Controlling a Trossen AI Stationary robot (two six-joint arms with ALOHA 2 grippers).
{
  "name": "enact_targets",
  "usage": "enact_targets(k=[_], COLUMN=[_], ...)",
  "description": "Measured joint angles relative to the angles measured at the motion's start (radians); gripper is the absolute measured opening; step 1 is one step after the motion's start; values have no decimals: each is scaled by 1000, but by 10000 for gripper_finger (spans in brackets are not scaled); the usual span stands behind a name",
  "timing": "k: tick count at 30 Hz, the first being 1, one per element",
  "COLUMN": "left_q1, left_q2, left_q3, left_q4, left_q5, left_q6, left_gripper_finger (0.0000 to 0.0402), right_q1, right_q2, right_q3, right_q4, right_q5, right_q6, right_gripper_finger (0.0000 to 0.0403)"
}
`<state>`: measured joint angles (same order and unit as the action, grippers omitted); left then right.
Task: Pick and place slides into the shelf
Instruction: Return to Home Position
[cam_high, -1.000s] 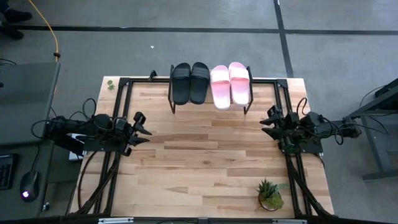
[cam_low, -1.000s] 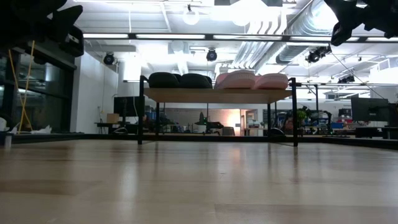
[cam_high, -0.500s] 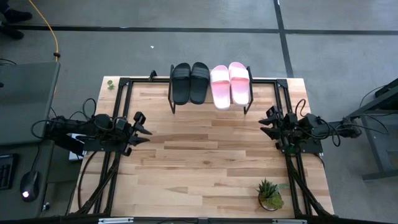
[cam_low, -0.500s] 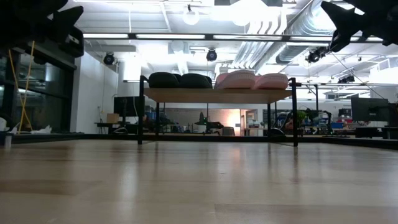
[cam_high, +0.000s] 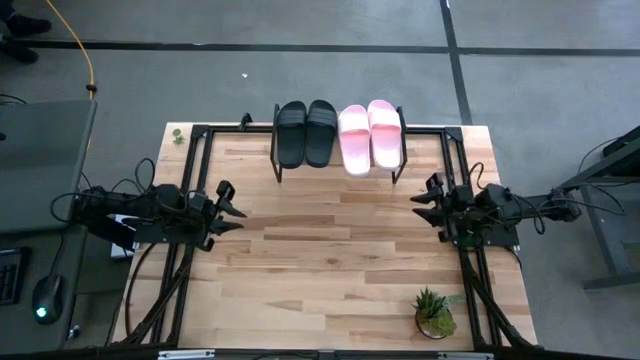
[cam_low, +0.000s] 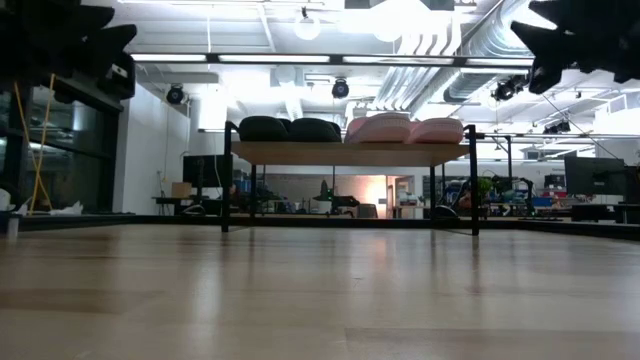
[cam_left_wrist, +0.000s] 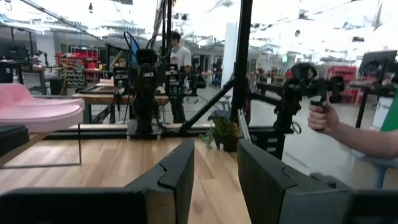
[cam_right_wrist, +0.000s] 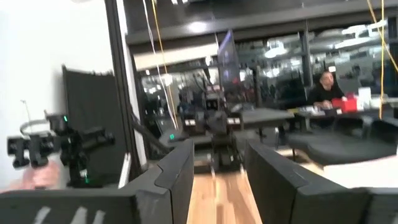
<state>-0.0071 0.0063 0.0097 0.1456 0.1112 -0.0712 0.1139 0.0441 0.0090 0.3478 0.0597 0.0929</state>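
All the slides sit side by side on the shelf (cam_high: 340, 158) at the table's far edge: two black slides (cam_high: 306, 132) on its left half, two light pink slides (cam_high: 370, 134) on its right. In the low view the black pair (cam_low: 288, 129) and pink pair (cam_low: 405, 129) rest on the shelf's top board (cam_low: 345, 153). My left gripper (cam_high: 233, 212) hovers open over the table's left side. My right gripper (cam_high: 423, 204) hovers open over the right side. Both are clear of the slides. The left wrist view shows a pink slide (cam_left_wrist: 37, 109).
A small potted plant (cam_high: 434, 314) stands near the table's near right corner. Black frame rails (cam_high: 200, 135) run along the table's left, right and far edges. The bare wooden tabletop (cam_high: 330, 250) lies between the arms. A person's hand (cam_left_wrist: 320, 115) holds a handle beyond the table.
My right gripper has drifted a little toward the table's left and down, staying open. The left gripper and the slides have kept still.
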Motion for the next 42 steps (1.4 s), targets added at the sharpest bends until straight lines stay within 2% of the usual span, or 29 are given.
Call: enact_targets(k=[7, 15, 23, 42], left_q1=[0, 0, 0, 0], left_q2=[0, 0, 7, 19], left_q3=[0, 0, 0, 0], left_q4=[-44, -129, -129, -133], left_q5=[-4, -60, -71, -101], left_q6=[23, 29, 38, 45], left_gripper_finger=[106, 106, 106, 106], right_q1=[0, 0, 0, -2], right_q2=[0, 0, 1, 17], right_q3=[0, 0, 0, 0], right_q4=[-80, -201, -327, -328], right_q5=[0, 0, 1, -2], right_q6=[-5, -15, -15, 14], right_gripper_finger=[134, 134, 134, 134])
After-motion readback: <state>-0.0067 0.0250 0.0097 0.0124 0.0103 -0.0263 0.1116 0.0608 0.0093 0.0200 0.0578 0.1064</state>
